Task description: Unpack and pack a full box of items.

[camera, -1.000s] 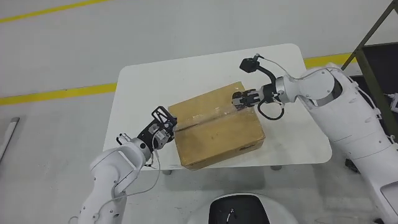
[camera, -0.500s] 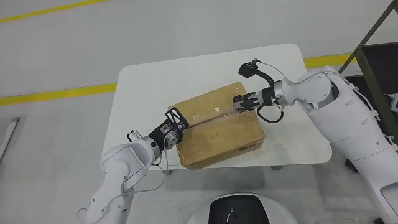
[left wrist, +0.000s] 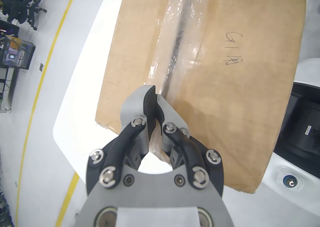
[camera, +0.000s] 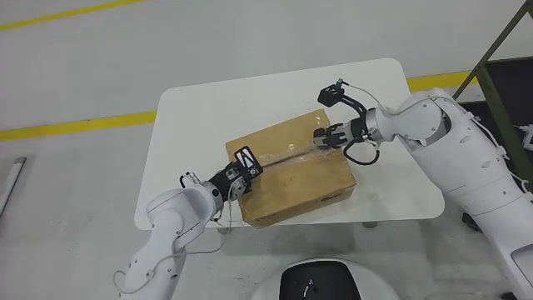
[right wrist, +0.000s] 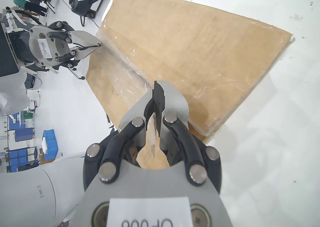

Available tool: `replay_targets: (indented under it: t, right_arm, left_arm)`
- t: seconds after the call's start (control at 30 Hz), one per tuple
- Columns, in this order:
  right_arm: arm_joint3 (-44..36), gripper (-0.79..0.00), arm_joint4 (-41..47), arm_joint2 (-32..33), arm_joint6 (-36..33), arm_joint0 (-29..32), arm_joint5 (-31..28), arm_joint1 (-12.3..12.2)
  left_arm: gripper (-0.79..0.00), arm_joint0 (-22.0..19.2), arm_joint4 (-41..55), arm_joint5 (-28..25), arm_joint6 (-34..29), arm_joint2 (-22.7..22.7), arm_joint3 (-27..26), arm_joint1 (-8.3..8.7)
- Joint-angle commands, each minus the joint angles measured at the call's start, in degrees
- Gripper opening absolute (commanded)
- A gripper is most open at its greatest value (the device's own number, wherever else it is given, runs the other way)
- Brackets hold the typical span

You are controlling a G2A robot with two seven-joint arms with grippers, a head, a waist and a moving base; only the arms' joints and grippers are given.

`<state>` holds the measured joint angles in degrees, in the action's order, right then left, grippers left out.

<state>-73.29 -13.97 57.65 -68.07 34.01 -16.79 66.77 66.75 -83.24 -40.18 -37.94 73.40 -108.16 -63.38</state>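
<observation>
A closed cardboard box [camera: 291, 175] lies at the near edge of the white table [camera: 191, 125], its top seam covered by crinkled clear tape [camera: 287, 157]. My left gripper [camera: 247, 165] is shut, its tips resting on the tape at the seam's end nearest the robot [left wrist: 153, 91]. The box top [left wrist: 225, 37] with a handwritten mark stretches away from it. My right gripper [camera: 321, 137] is shut at the seam's opposite end [right wrist: 157, 86], over the tape [right wrist: 125, 62]. The left gripper [right wrist: 96, 44] appears across the box [right wrist: 187, 45] in the right wrist view.
Bare table surface [right wrist: 250, 0] surrounds the box except at the table's near edge, widest on the far side and toward the left arm's edge. A dark metal rack [camera: 500, 67] stands off the table at the right. A yellow line [camera: 75, 125] runs along the floor.
My left gripper has moved from beside the box's edge over onto its top, ending at the taped seam. The right gripper shifted slightly toward its end of the seam.
</observation>
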Motion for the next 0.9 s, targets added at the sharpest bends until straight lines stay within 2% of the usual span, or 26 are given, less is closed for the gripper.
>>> replay_targets:
  t: [0.0,0.2,0.33,0.4,0.47,0.67,0.7,0.73,0.77,0.8,0.87]
  right_arm:
    - [0.0,-0.785,0.0,-0.1,0.1,0.0,0.0,0.0]
    - [0.3,-0.785,0.0,-0.7,0.5,-0.5,0.1,0.0]
    - [0.6,-0.656,-0.4,-1.1,0.8,-0.9,0.3,0.0]
    - [0.7,-0.526,-0.7,-1.3,1.0,-1.0,0.5,0.0]
    - [0.8,-0.483,-0.6,-1.4,1.0,-1.1,0.6,0.0]
    - [1.1,-0.496,-0.8,0.2,2.1,-1.6,1.8,-0.4]
    - [1.2,-0.502,-1.1,0.5,2.3,-1.7,1.9,-0.6]
    - [1.3,-0.511,-1.3,1.0,2.9,-1.6,2.0,-0.7]
    - [1.4,-0.52,-1.2,1.6,3.3,-1.5,2.3,-0.8]
    - [1.2,-0.517,-1.3,2.0,3.7,-1.4,2.6,-1.0]
    - [0.8,-0.511,-0.8,3.4,5.2,-0.9,3.3,-1.2]
  left_arm:
    - [-0.785,-0.1,-0.1,0.1,-0.2,-0.2,0.4,0.02]
    - [-0.785,-0.3,-0.4,0.3,-0.7,-0.9,1.3,0.1]
    - [-0.785,-0.4,-0.6,0.9,-0.8,-1.1,1.8,0.15]
    - [-0.785,-0.4,-0.5,0.9,-0.9,-1.2,1.8,0.18]
    - [-0.785,-0.5,-0.4,1.0,-0.9,-1.3,1.8,0.21]
    - [-0.785,-0.6,-0.5,1.2,-0.7,-1.5,1.8,0.3]
    - [-0.708,-0.7,-0.5,1.3,-0.6,-1.6,1.9,0.31]
    - [-0.69,-0.8,-0.4,1.4,-0.5,-1.7,2.0,0.31]
    - [-0.61,-0.8,-0.4,1.4,-0.4,-1.8,2.1,0.31]
    - [-0.471,-0.9,-0.4,1.5,-0.4,-1.9,2.2,0.31]
    - [0.0,-1.2,-0.4,1.7,-0.2,-2.0,2.3,0.31]
